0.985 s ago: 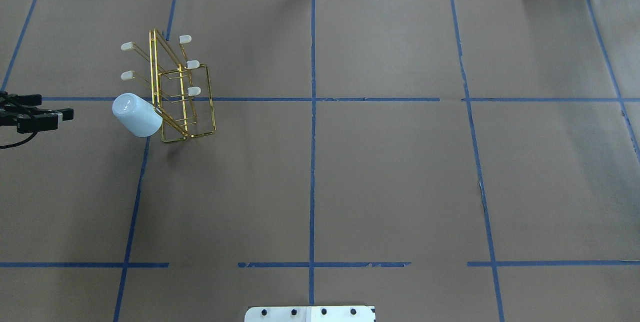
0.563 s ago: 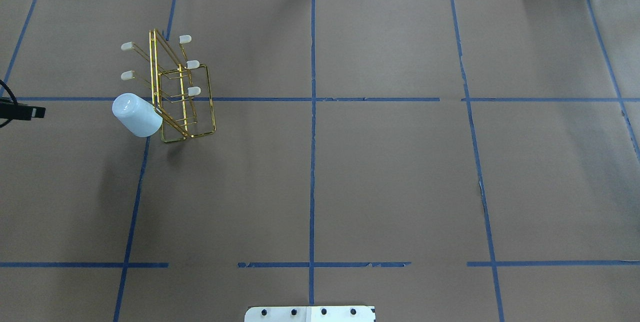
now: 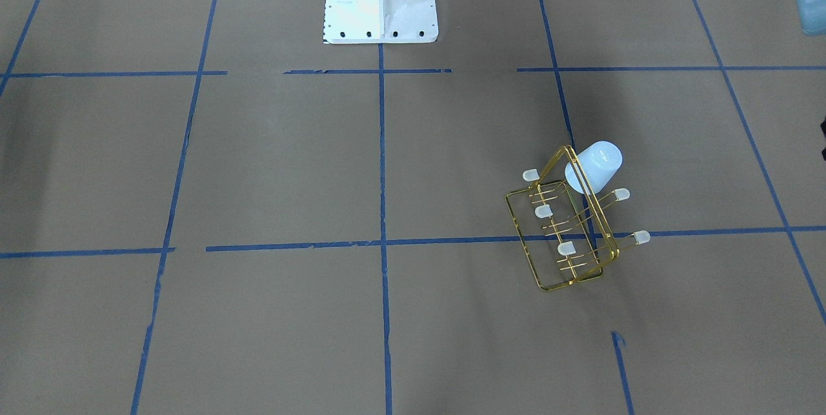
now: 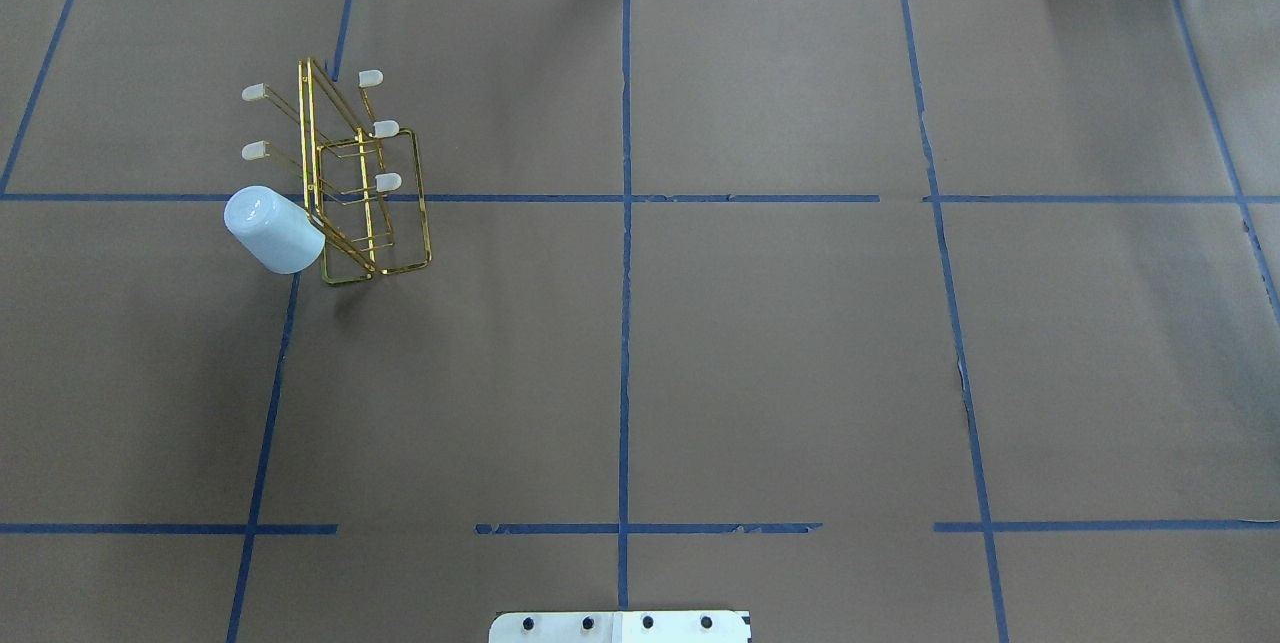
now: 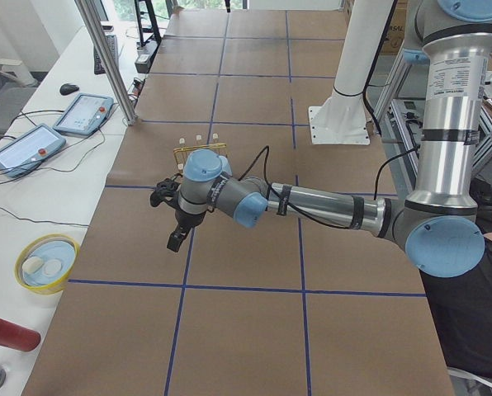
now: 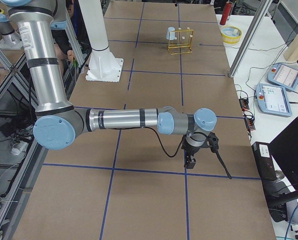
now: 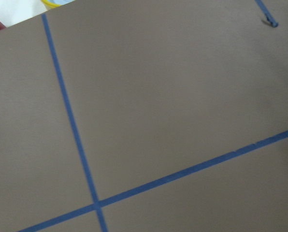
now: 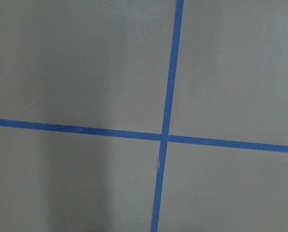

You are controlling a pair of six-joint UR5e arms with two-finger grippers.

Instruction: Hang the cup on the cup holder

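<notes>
Pale blue-white cup (image 4: 272, 228); gold wire cup holder (image 4: 308, 138) with translucent white caps (image 4: 371, 78); brown surface (image 4: 800, 343) crossed by a blue tape grid (image 4: 625, 323).

On the worktop (image 4: 760, 343) there is one cup (image 4: 272, 228) and one cup holder (image 4: 340, 173), both at the far left. Five white prong caps (image 4: 255, 92) show on the holder. Two robot arms show, one left arm (image 5: 312, 202) and one right arm (image 6: 124, 119). Off the worktop lie two control tablets (image 5: 85, 111), one yellow tub (image 5: 27, 280) and one red cylinder (image 5: 7, 332)
</notes>
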